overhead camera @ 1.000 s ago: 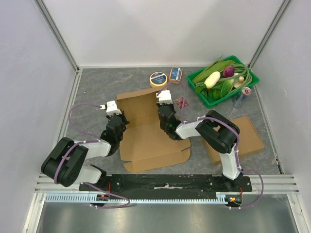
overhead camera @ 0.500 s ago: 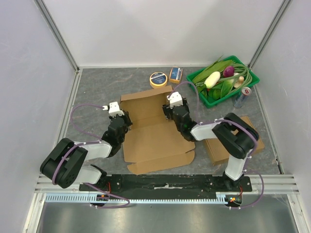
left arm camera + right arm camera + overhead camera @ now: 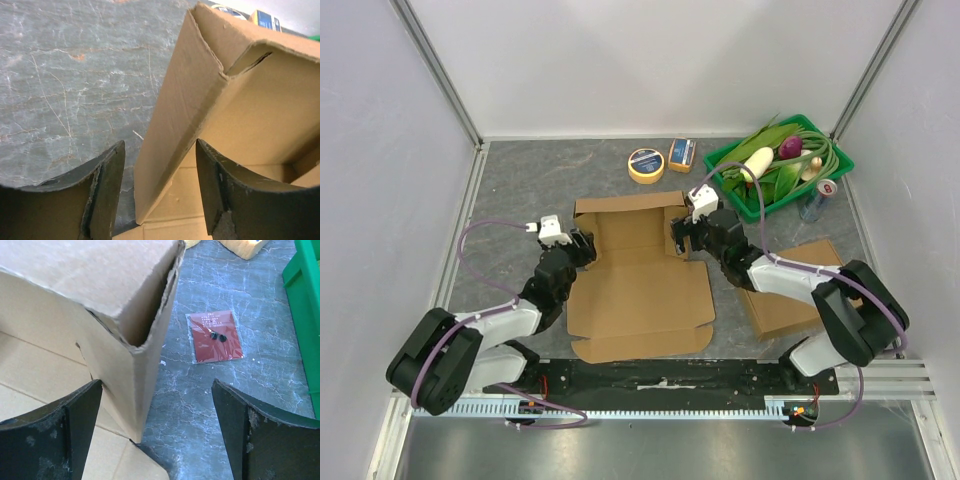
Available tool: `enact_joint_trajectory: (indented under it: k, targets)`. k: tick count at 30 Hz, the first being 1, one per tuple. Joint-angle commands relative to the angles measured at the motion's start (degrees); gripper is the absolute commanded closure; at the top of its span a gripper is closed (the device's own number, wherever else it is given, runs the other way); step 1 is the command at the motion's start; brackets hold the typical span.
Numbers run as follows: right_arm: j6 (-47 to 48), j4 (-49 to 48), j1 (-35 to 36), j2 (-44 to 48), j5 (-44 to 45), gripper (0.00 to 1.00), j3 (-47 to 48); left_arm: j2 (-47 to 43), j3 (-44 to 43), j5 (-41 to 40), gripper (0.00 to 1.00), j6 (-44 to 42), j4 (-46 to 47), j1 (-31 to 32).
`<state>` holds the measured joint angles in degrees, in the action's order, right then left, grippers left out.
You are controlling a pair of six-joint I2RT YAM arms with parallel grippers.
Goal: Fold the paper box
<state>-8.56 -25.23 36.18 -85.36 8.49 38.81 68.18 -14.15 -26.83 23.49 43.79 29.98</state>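
- the paper box (image 3: pixel 638 290) lies in the middle of the worktop (image 3: pixel 530 190), back and side walls raised.
- left gripper (image 3: pixel 160 144) is apart around the left wall.
- right gripper (image 3: pixel 156 384) is wide apart around the right corner.

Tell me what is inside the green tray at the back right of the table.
Inside the green tray: long green leaves, with a white vegetable and a purple one lying on them. The leaves cover the tray's floor, so anything beneath them cannot be seen.
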Motion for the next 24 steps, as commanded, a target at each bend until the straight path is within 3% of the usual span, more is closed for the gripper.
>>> enact_joint_trajectory:
  k: [1, 3, 7, 8, 10, 11, 12, 13, 15, 16, 17, 18, 20, 24]
  targets:
    - [2.93, -4.72, -2.43, -1.82, -8.4, 0.04, -1.63, 1.07, -0.26, 4.58, 0.35, -2.03, 0.32, -0.09]
    - [3.89, -7.97, -2.79, -3.83, -8.4, 0.14, -1.11, 2.74, -2.09, 3.63, 0.37, -2.13, -0.02, -0.18]
    - [3.37, -15.02, -2.79, -7.97, -12.09, 0.19, -0.23, 7.66, -4.13, 1.62, 0.41, -4.76, 2.88, -0.18]
    - [3.02, -15.8, -2.61, -8.85, -11.22, 0.2, 0.39, 9.32, -5.0, 1.17, 0.47, -5.03, 2.97, -0.18]
    - [1.54, -19.84, -2.61, -10.7, -6.33, 0.34, 0.75, 10.91, -6.14, -0.15, 0.53, -4.86, 2.97, -0.27]
    - [0.92, -21.33, -2.61, -11.22, -4.99, 0.45, 0.74, 11.44, -7.19, -0.5, 0.6, -4.77, 2.79, -0.27]
    - [0.48, -21.35, -2.26, -12.01, -3.15, 0.75, 1.87, 12.58, -7.64, -1.03, 0.67, -4.76, 2.7, -0.27]
    - [-0.49, -20.91, -1.48, -12.46, 5.05, 0.84, 2.5, 13.2, -8.08, -4.69, 0.86, -3.46, 2.09, -0.18]
    - [1.08, -19.6, 5.62, -14.03, 21.91, 1.0, 4.68, 14.52, -11.76, -12.51, 0.98, 2.06, -3.5, -0.01]
    - [3.26, -19.94, 8.96, -15.09, 31.49, 1.0, 5.74, 14.7, -13.6, -18.37, 0.98, 8.18, -13.19, 0.08]
    - [4.15, -21.94, 14.04, -16.66, 48.29, 1.0, 6.88, 15.22, -16.06, -20.96, 0.98, 10.5, -15.73, 1.13]
    - [4.86, -24.75, 15.83, -19.38, 53.07, 1.0, 7.42, 15.92, -16.78, -25.59, 0.98, 12.36, -17.58, 1.83]
    - [3.91, -24.09, 17.78, -22.81, 59.6, 1.0, 10.04, 16.28, -17.84, -27.22, 0.98, 16.23, -21.02, 2.8]
    - [2.49, -20.39, 19.36, -24.85, 62.17, 1.0, 13.22, 17.33, -17.49, -32.04, 0.98, 21.85, -23.92, 3.77]
